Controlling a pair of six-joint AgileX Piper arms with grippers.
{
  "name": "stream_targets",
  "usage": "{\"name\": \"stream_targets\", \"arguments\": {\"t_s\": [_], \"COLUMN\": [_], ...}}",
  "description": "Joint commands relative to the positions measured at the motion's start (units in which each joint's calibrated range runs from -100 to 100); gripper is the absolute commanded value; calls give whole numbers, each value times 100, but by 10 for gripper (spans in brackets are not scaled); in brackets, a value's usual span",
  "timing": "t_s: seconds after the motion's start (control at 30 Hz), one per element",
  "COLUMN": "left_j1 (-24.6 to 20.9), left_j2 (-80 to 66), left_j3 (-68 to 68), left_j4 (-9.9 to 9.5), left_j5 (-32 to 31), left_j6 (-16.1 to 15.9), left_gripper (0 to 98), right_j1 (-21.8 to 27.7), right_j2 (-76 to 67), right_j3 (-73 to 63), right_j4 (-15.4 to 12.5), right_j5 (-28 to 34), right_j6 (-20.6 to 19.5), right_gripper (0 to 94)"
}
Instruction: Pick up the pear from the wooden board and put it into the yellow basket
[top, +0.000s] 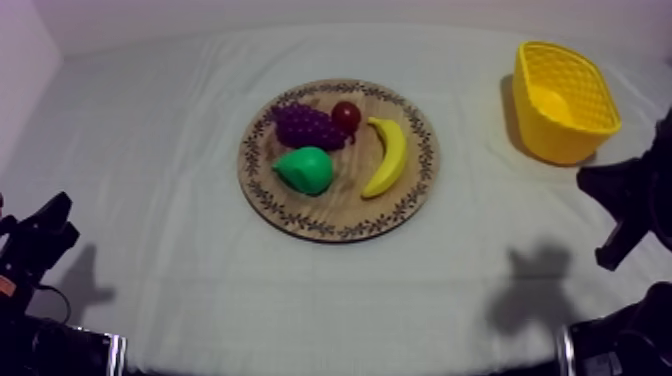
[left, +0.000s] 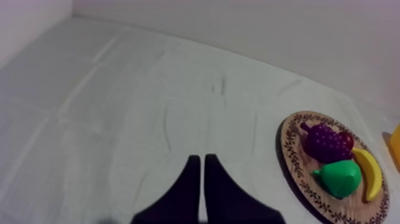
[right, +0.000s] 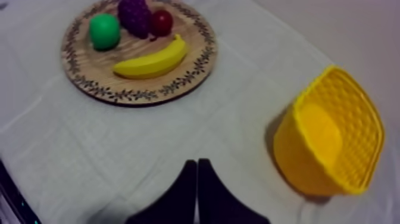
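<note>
The green pear lies on the front left part of the round wooden board, in front of the purple grapes. The yellow basket stands empty at the back right. My left gripper rests low at the left edge, far from the board. In the left wrist view its fingers lie together as a wedge, with the pear well off to one side. My right gripper sits in front of the basket. Its fingers are shut on nothing.
A small red fruit and a banana share the board with the grapes. The banana lies along its right side. Bare cloth stretches between the board and the basket, and all around the left arm.
</note>
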Motion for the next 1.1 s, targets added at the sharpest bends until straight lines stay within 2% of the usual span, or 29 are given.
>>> {"name": "stream_targets", "arguments": {"t_s": [0.0, 0.13, 0.33, 0.63, 0.77, 1.07], "left_j1": [1, 1, 1, 1, 1, 1], "left_j2": [2, 2, 2, 2, 2, 2], "left_j3": [-2, -2, -2, -2, -2, -2], "left_j4": [-3, -3, -3, -3, -3, -3], "left_j5": [0, 0, 0, 0, 0, 0], "left_j6": [0, -1, -1, 0, 1, -1], "left_gripper": [1, 1, 1, 1, 1, 1], "right_j1": [-230, -577, -1077, -1334, -1437, -1645], "right_j2": [752, 1641, 3081, 5187, 6060, 7917], "right_j3": [-1122, -2342, -4027, -6747, -7724, -9510], "right_j4": [-24, -64, -59, -433, -455, -303], "right_j5": [515, 1260, 2124, 3407, 3665, 3819], "right_j6": [529, 733, 780, 1141, 1118, 993], "right_gripper": [8, 9, 9, 9, 13, 43]}}
